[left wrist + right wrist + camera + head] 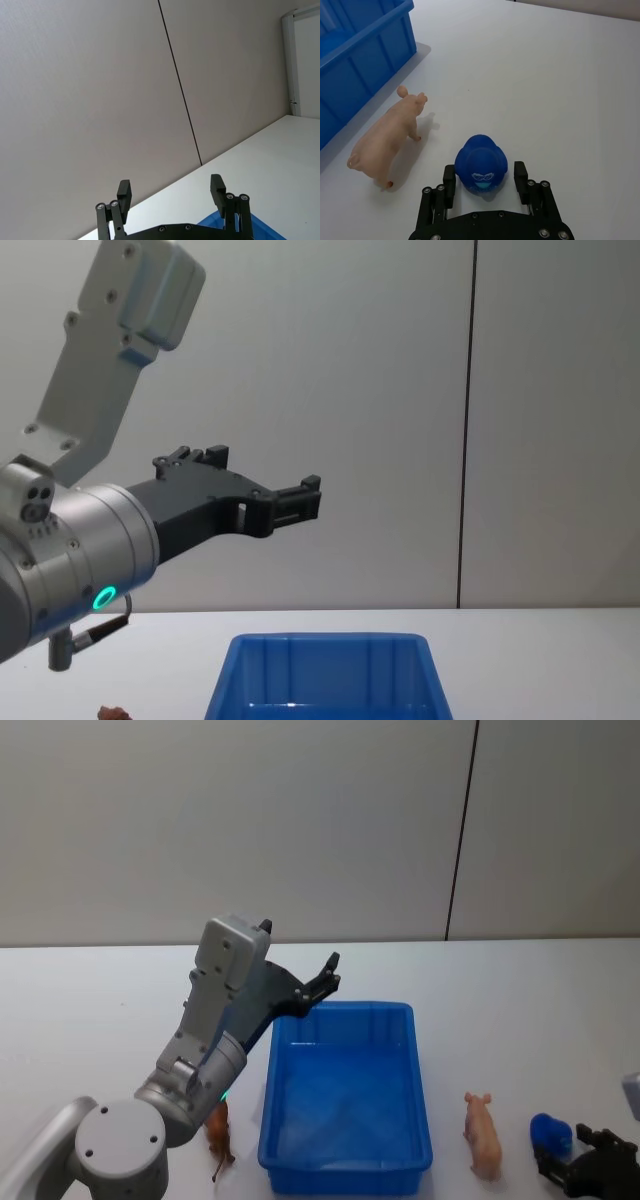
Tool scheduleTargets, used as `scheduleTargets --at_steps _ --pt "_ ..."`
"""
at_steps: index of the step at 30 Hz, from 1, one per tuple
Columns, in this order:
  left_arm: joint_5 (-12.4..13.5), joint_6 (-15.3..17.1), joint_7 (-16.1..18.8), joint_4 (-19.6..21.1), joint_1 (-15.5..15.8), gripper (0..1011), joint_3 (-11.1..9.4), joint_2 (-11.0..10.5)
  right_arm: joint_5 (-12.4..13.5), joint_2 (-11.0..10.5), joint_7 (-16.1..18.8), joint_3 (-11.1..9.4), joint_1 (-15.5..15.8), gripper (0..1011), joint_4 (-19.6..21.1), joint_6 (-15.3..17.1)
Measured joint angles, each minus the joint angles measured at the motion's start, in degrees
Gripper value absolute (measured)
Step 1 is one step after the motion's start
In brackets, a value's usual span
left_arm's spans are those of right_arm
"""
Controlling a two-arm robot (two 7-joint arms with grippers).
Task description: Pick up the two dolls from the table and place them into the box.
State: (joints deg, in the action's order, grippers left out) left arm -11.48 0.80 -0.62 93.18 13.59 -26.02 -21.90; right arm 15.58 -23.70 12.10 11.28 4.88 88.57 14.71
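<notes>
The reddish-brown doll (219,1130) stands on the desk (520,1010) close to its near edge, just beside the left wall of the blue box (345,1178) at that wall's near end. The left arm partly hides it. The box sits near the middle of the desk's near edge with its long sides running away from the robot, and nothing shows inside it.

The blue doll (482,160), a rounded figure with a printed face, is well to the right of the box, also close to the near edge. The right gripper (485,171) is low on the desk with its fingers (450,176) spread to either side of this doll. They flank it rather than clamp it, and a slit of white desk shows on one side.

A pink pig (482,1135) stands between the box and the blue doll, apart from both, with its snout pointing toward the far edge.

The left gripper (328,976) hangs in the air over the box's far left corner, its fingers apart and holding nothing.
</notes>
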Motion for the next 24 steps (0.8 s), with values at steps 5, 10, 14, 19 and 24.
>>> scheduleTargets --at_steps 5,10,14,19,24 --pt "0.0 0.0 0.0 0.0 0.0 1001 0.0 0.0 0.5 0.3 0.1 0.1 -0.3 605 -0.5 0.2" --pt "0.0 0.0 0.0 0.0 0.0 1001 0.0 0.0 0.8 0.6 0.1 0.1 -0.6 485 -0.9 -0.1" --pt "0.0 0.0 0.0 0.0 0.0 1001 0.0 0.0 1.1 0.9 0.1 0.1 -0.9 415 -1.2 -1.1" --pt "0.0 0.0 0.0 0.0 0.0 1001 0.0 0.0 1.3 1.2 0.0 0.1 -1.3 355 -1.3 -2.4" --pt "0.0 0.0 0.0 0.0 0.0 1001 0.0 0.0 1.4 1.6 -0.1 0.1 -1.9 318 -0.8 -4.7"
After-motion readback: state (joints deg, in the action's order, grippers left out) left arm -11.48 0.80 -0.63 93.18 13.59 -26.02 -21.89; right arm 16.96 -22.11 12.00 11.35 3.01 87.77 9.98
